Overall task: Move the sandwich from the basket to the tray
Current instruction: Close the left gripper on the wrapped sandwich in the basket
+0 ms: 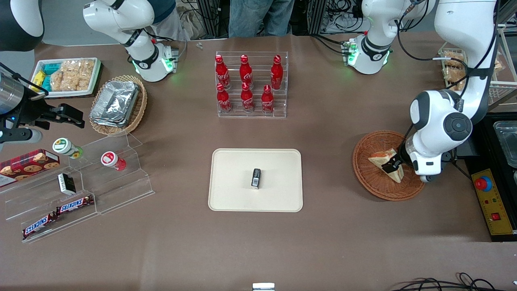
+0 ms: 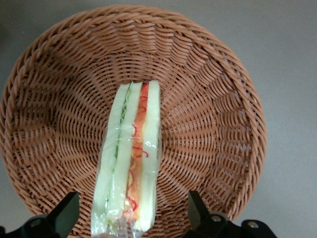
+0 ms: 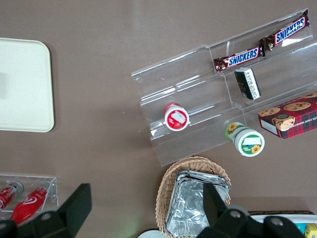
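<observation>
Sweeping the front view from the parked arm's end, you have the acrylic step rack [image 1: 80, 190] with two Snickers bars [image 1: 56, 214], then the tan wicker basket [image 1: 139, 107] of foil containers [image 1: 115, 103] at about twelve o'clock from it; at the table's middle sits the cream tray [image 1: 226, 194], a small dark box [image 1: 256, 178] on it, with the bottle rack [image 1: 252, 85] of red bottles at its twelve o'clock. Toward the working arm's end you find the reddish-brown basket [image 1: 371, 178] at three o'clock from the tray; the sandwich [image 1: 383, 159] still lies inside it. The gripper [image 1: 392, 165] is down over the sandwich — in the wrist view its fingers [image 2: 64, 213] stand apart, released, one on each side of the wrapped sandwich [image 2: 133, 158], which rests on edge in the basket [image 2: 208, 99]; whether the pads touch it you cannot tell.
</observation>
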Robot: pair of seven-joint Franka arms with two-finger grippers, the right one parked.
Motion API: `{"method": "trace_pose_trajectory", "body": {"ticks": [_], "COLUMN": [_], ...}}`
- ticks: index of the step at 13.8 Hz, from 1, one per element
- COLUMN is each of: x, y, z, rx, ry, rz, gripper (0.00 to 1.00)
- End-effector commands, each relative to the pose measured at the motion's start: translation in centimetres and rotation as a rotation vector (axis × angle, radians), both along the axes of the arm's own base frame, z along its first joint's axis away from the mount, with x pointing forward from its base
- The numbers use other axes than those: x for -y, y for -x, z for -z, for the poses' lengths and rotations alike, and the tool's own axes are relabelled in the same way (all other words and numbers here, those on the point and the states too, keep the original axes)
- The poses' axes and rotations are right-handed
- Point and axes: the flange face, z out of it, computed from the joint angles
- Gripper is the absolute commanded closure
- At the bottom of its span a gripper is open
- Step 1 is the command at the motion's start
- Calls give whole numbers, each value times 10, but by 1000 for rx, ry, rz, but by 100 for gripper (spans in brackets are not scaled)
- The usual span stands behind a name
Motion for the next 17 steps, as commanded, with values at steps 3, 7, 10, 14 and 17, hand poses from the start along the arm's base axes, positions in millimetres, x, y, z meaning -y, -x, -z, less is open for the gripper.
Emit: {"method": "trace_pose_trajectory", "body": {"ticks": [3,7,10,14,17], "x": [-2,-2,-2,-4,-4], "y": [11,12,10,9,7], "z": [7,25,42,50,50], "rx": [5,-19,-16,-5,1], "ry": [-8,-17,-18,-18,-18], "rz": [-31,-22,-18,-27,-21], "gripper": [1,1,3,74,100]}}
